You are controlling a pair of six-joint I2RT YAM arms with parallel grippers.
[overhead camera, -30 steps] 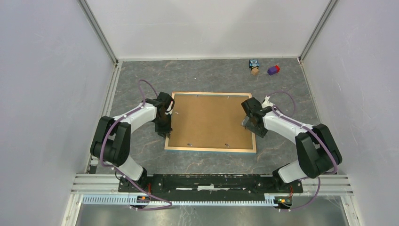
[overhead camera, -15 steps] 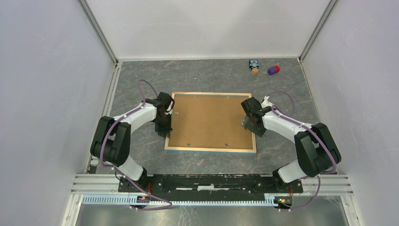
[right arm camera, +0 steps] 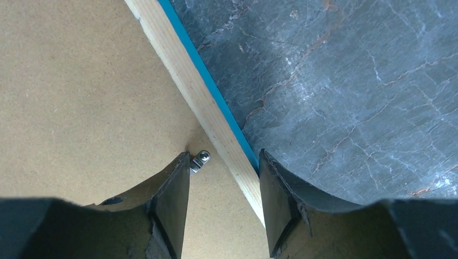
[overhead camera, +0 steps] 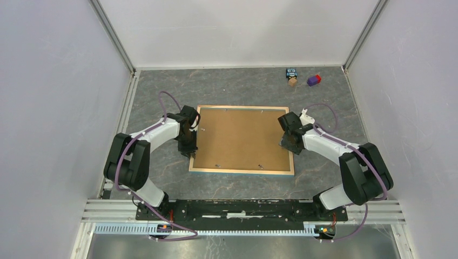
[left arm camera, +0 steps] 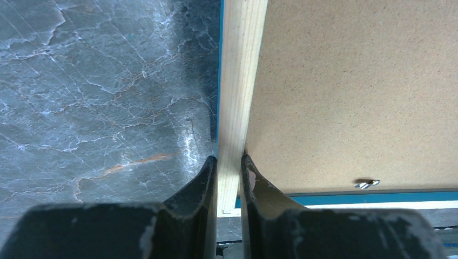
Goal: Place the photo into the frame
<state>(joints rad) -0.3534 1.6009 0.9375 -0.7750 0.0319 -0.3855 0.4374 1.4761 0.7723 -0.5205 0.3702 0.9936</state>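
Here the left claw (left arm camera: 228, 163) clamps the frame (left arm camera: 238, 81); the right claw (right arm camera: 224, 156) straddles it, spread.

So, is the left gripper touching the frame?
Touching. The left wrist view shows it: both fingers of the left gripper press against the pale wood border of the frame, one on each side.

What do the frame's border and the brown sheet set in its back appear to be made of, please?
The frame border looks like pale bare wood: fine lengthwise grain shows, and its outer edge is painted blue. The brown sheet looks like matte hardboard or fibreboard, judging by its even, speckled, fibrous surface with no grain.
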